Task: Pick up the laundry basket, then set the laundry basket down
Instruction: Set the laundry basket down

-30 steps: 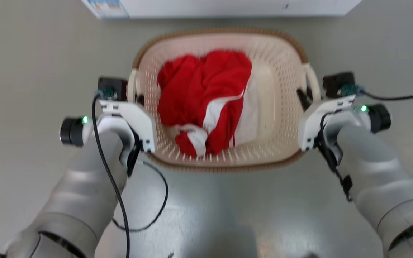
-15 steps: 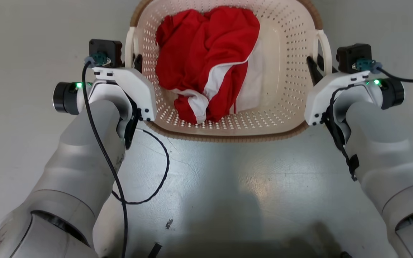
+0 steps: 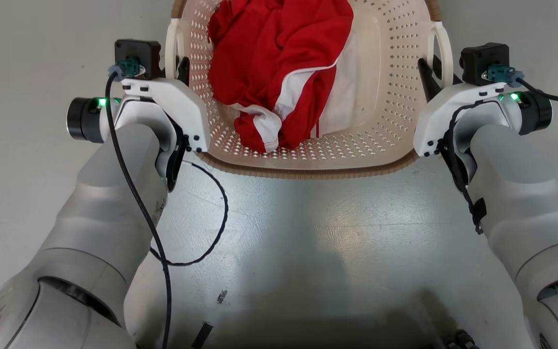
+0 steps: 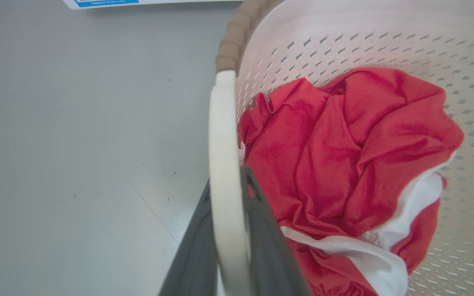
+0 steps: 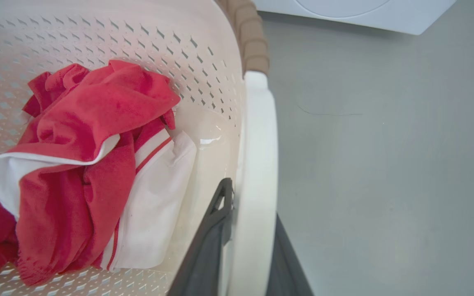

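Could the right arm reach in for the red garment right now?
Probably not: the right gripper is shut on the white handle of the laundry basket, so it would have to let go first. The red garment itself lies uncovered inside.

We logged the laundry basket [image 3: 395,97] with its far end cut off at the head view's top edge and its bottom partly hidden under the red-and-white garment [image 3: 279,63]. Blue label [image 4: 105,2], cut by the picture's edge: the print was too small for us to read. Dark bits [image 3: 458,339] at the head view's bottom edge: we could not identify them.
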